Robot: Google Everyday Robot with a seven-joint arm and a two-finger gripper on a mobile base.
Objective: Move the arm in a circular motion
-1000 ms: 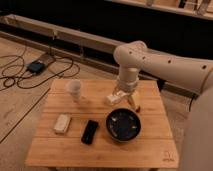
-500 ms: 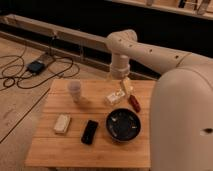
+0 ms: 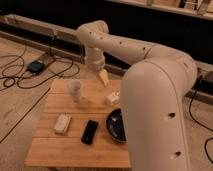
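Dim workshop floor w/ cables is showing behind a wooden table (image 3: 55, 150); the arm (image 3: 150, 95) is swinging left across the view, now filling the right side, consistent w/ a circular sweep underway. Its gripper (image 3: 103, 78) is hanging above the table's far edge, right of the cup (image 3: 75, 90), having moved off the bowl (image 3: 116, 125) side; can't tell if open or shut.

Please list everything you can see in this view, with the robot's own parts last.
table: one, light wood, centre
cup: one, whitish, back left of table
packet: one, pale, back of table by the arm
bar: one, cream, left front
phone: one, black, middle front
bowl: one, dark, partly behind the arm
cables: several, dark, floor at left
arm: one, cream-white, right
end effector: one, tan, above table's back edge
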